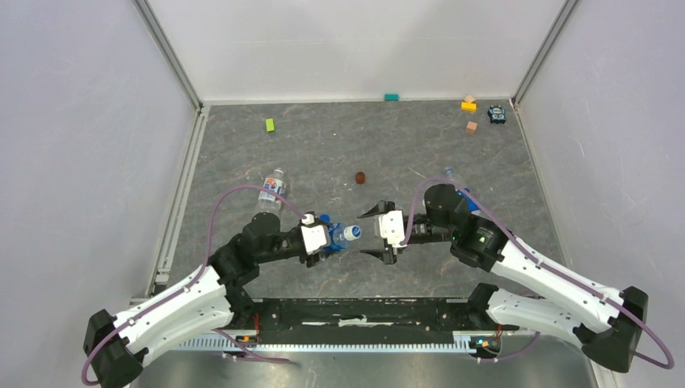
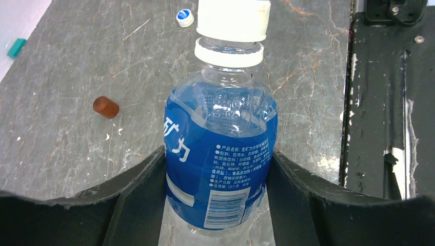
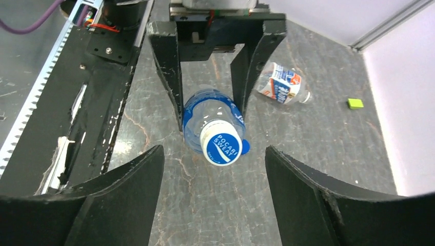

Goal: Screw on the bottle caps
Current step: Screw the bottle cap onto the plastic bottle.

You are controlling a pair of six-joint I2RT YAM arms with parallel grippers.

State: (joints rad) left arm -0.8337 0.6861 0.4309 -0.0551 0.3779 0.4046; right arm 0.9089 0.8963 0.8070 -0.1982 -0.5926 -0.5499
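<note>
The held bottle [image 2: 220, 154], clear with a blue-and-white label, lies level in the left pincer [image 1: 329, 240], gripped at the label. A white cap [image 3: 221, 148] with blue print sits on its neck. A 2nd bottle [image 1: 273, 188] lies on its side on the tabletop [image 1: 323, 145]. A 3rd bottle [image 1: 449, 175] is mostly hidden. A loose whitish-blue cap [image 2: 184, 17] rests open side down on the tabletop.

My left gripper [image 2: 218, 154] is black; the bottle [image 2: 220, 133] in it is clear, with a deep blue label printed white. White cap [image 3: 221, 144], white lettering on blue. Grey veined table [image 2: 66, 154], red-brown disc [image 2: 105, 107], lime-green block [image 3: 354, 103].
</note>
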